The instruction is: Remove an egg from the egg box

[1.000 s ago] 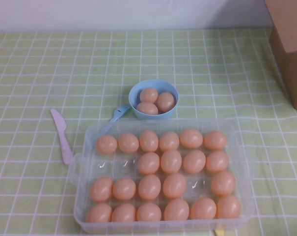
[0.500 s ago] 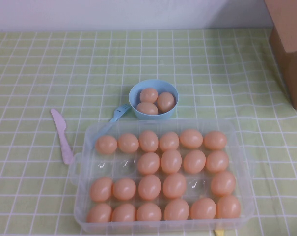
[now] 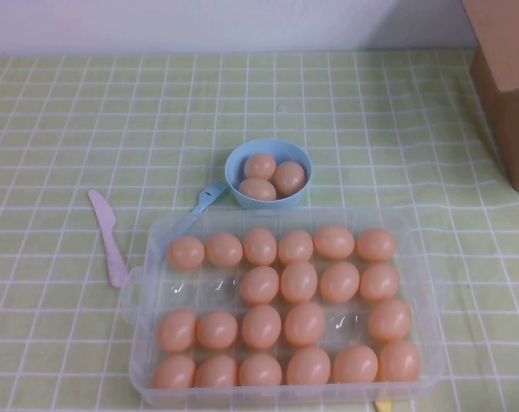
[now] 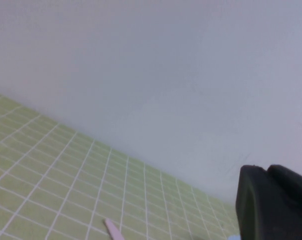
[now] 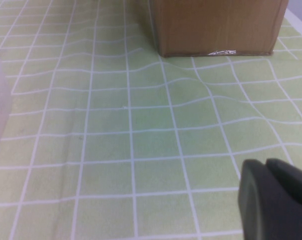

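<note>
Clear plastic is forming the egg box [image 3: 139, 339], which is sitting on the green checked cloth [image 3: 70, 103] at the near edge of the high view, its side handle facing the robot's left. Peach-orange eggs are filling most of its wells; three wells are standing empty, two in the second row from the far side at the handle end, one in the third row toward the right. An egg [image 3: 299, 281] near the box's middle is resting in its well, touching nothing but the box. A light-blue bowl [image 3: 238, 163] is sitting just beyond the box's far wall, holding three more eggs. A blue fork [image 3: 209, 196] is lying between bowl and box, its handle running under the box's far left corner. A pink knife [image 3: 110, 236] is lying on the cloth just left of the box. A cardboard carton [image 3: 508, 77] is standing well apart, beyond the box to the right. Neither arm is showing in the high view. The left gripper [image 4: 273, 202] is appearing only as a dark edge in its wrist view, facing the wall with the knife tip below; the right gripper [image 5: 275, 200] is likewise a dark edge above the cloth near the carton, right of the box. Both pincers are pressed together, holding nothing.
</note>
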Robot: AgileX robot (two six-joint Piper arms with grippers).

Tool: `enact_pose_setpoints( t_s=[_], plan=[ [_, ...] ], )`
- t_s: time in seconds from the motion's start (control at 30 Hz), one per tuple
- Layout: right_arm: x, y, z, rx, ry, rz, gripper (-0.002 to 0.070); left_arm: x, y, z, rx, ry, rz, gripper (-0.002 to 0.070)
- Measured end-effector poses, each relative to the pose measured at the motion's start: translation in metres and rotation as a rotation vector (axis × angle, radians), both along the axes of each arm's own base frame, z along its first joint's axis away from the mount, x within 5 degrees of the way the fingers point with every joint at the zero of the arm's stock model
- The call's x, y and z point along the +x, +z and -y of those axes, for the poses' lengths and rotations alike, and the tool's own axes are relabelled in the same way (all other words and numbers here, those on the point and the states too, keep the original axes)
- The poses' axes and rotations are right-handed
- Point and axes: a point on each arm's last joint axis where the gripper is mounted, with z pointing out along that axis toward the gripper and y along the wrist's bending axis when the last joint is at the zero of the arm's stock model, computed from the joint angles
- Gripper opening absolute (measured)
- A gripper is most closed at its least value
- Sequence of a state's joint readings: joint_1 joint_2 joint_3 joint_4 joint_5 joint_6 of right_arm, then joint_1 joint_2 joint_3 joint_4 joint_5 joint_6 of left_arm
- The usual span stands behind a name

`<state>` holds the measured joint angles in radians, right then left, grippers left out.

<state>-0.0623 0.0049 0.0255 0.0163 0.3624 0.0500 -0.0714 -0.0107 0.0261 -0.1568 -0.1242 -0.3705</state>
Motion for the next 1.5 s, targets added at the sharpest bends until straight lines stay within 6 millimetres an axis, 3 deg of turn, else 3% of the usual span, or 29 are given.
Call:
enact_pose_setpoints(
  t_s=[0.1,0.23,0.43,0.6,0.77,0.97,1.17,1.33,1.5],
  plan=[
    [0.0,0.0,0.0,0.0,0.0,0.0,-0.0017,0.0,-0.001,0.0,-0.057,-0.014,-0.019,-0.0005],
    [0.0,0.0,0.0,0.0,0.0,0.0,-0.0017,0.0,-0.001,0.004,-0.063,-0.051,-0.192,-0.0005],
    [0.0,0.0,0.0,0.0,0.0,0.0,-0.0017,0.011,0.045,0.011,0.187,-0.128,-0.472,-0.0004],
    [0.0,0.0,0.0,0.0,0.0,0.0,-0.0017,0.049,0.092,0.02,0.478,-0.248,-0.664,-0.0005],
    [0.0,0.0,0.0,0.0,0.0,0.0,-0.0017,0.108,0.119,0.039,0.686,-0.426,-0.837,-0.0005],
    [0.0,0.0,0.0,0.0,0.0,0.0,-0.0017,0.174,0.117,0.091,0.886,-0.644,-0.973,-0.0004],
    [0.0,0.0,0.0,0.0,0.0,0.0,-0.0017,0.21,0.091,0.152,1.13,-0.807,-1.133,-0.0005],
    [0.0,0.0,0.0,0.0,0.0,0.0,-0.0017,0.223,0.074,0.184,1.19,-0.881,-1.166,-0.0004],
    [0.0,0.0,0.0,0.0,0.0,0.0,-0.0017,0.212,0.068,0.206,1.23,-0.955,-1.149,-0.0004]
  ],
)
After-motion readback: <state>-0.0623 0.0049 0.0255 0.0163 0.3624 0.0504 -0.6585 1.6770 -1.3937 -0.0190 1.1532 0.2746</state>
